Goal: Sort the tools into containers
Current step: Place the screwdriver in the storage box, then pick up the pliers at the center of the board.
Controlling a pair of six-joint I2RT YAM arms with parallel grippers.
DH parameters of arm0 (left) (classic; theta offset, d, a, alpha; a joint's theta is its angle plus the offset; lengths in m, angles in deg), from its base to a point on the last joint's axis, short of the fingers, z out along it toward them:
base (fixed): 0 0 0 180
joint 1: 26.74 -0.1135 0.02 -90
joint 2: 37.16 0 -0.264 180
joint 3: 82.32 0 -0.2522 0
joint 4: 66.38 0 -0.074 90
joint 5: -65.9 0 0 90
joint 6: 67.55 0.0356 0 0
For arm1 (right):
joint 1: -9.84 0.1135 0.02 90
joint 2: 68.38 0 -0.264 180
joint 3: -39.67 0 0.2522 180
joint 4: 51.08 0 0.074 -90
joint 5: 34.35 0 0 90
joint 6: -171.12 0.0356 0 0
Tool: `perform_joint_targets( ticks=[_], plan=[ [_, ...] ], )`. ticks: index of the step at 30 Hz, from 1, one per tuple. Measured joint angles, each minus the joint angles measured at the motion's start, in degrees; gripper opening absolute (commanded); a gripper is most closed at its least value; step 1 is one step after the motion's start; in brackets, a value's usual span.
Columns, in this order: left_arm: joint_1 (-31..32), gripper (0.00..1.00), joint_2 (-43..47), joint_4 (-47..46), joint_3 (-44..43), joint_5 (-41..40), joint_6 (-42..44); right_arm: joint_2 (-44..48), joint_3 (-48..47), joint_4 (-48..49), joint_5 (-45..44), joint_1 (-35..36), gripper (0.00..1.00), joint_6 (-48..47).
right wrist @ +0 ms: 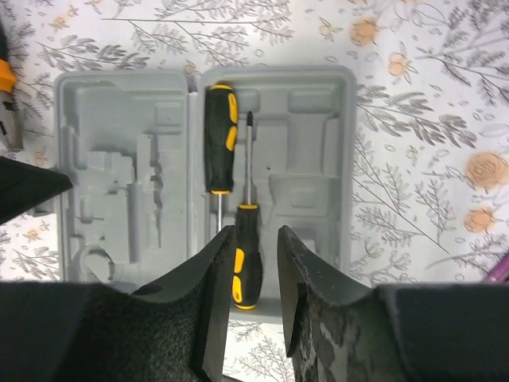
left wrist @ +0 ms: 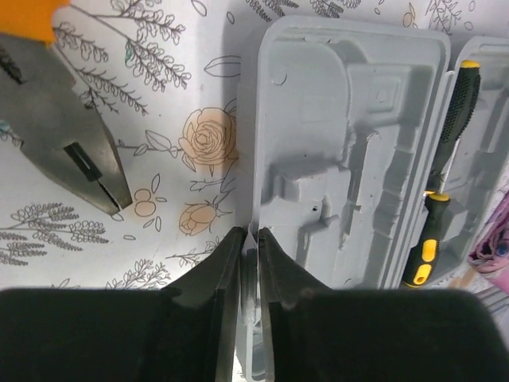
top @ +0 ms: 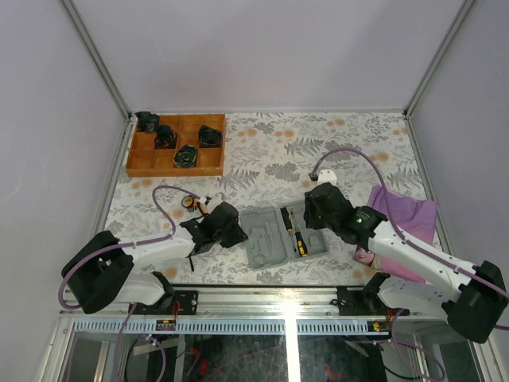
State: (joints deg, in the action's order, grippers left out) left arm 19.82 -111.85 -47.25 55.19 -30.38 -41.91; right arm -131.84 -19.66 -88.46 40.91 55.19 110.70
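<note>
Step in hand: right gripper (right wrist: 256, 235) is placing the short screwdriver (right wrist: 246, 267) into the right half of the grey case (right wrist: 314, 151), judging by the handle lying in its recess
Right fingers: standing apart well above that handle, released, with a gap showing between them
Left hold: left gripper (left wrist: 249, 243) is clenching the thin rim at the case's left edge, steadying it
Doing it well: the right arm should be rising straight up so neither pad is dragging the handle out, with the left holding the rim until then
Other tools: the longer screwdriver (right wrist: 219, 135) is lying alongside in the same half, and the pliers (left wrist: 75, 139) are lying on the table (left wrist: 199, 95) just left of the case
Right wrist only: showing one screwdriver whole, the other's tip hidden behind a finger
Left wrist only: showing the rim pinch and the pliers' nose
Top view only: showing an orange tray (top: 159, 169) at the back left and a purple cloth (top: 409, 211) on the right
</note>
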Motion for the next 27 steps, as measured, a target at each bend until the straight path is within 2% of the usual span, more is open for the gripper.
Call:
perform_joint_targets(
  ticks=[3, 7, 10, 16, 22, 27],
  plan=[
    [-0.5, 0.21, -1.7, 0.5, -1.5, 0.6, 2.2, 4.1, 3.3, -0.2, -1.9, 0.0, 0.41, 1.0],
    [-1.9, 0.39, -3.9, 2.0, -4.3, 1.2, 5.0, 8.0, 6.2, -1.2, -3.0, 0.0, 0.44, 2.2],
    [-4.0, 0.46, -3.9, 3.2, -6.3, 1.2, 7.1, 10.2, 7.1, -1.5, -4.0, 0.0, 0.47, 2.6],
    [-8.0, 0.5, -0.1, 9.2, -9.8, -0.7, 10.8, 14.2, 7.3, -1.8, -5.4, 0.0, 0.52, 2.6],
    [-14.1, 0.5, 5.7, 15.9, -12.0, -4.4, 14.0, 15.2, 8.5, -1.8, -5.7, 0.0, 0.52, 2.6],
    [-19.7, 0.5, 6.8, 19.5, -12.0, -6.2, 15.4, 15.0, 9.6, -1.8, -5.7, 0.0, 0.52, 2.5]
  ],
)
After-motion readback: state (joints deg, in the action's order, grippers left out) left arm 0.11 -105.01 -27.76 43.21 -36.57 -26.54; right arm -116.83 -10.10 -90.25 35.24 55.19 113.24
